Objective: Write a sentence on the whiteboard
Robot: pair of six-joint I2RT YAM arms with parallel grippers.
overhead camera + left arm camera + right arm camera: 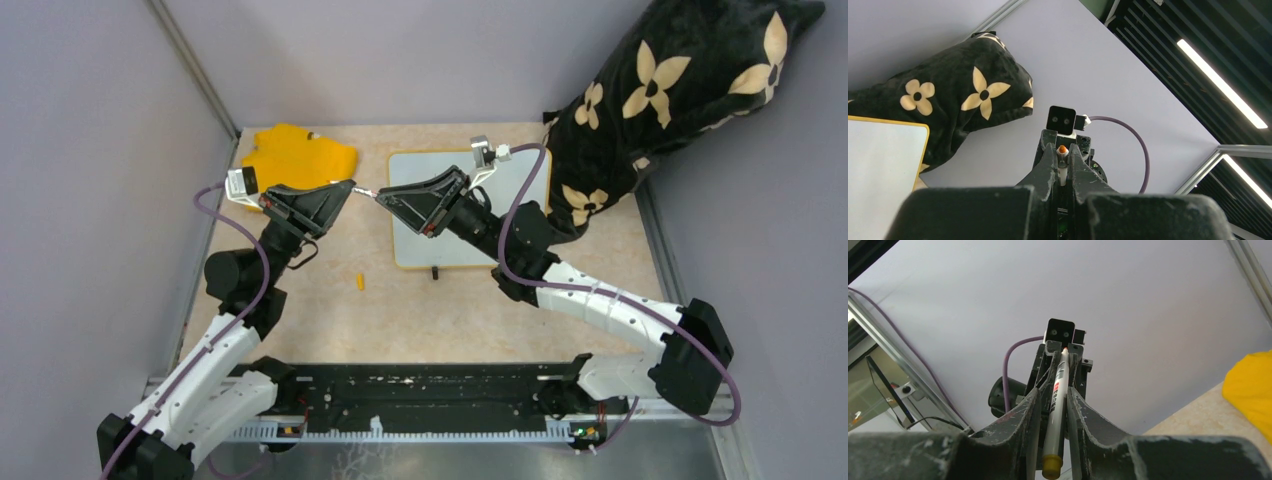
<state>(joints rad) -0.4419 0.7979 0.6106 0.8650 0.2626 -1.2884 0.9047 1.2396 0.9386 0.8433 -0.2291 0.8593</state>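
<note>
Much of the whiteboard hides under your right arm. It lies flat on the worktop, glossy white with a yellow rim, any writing unreadable. Your left jaws pinch the marker. It also runs between your right jaws, but you cannot tell whether they grip it.

You've a white whiteboard rimmed yellow, a yellow cloth, a black pillow with cream flowers, a white marker tipped orange.
</note>
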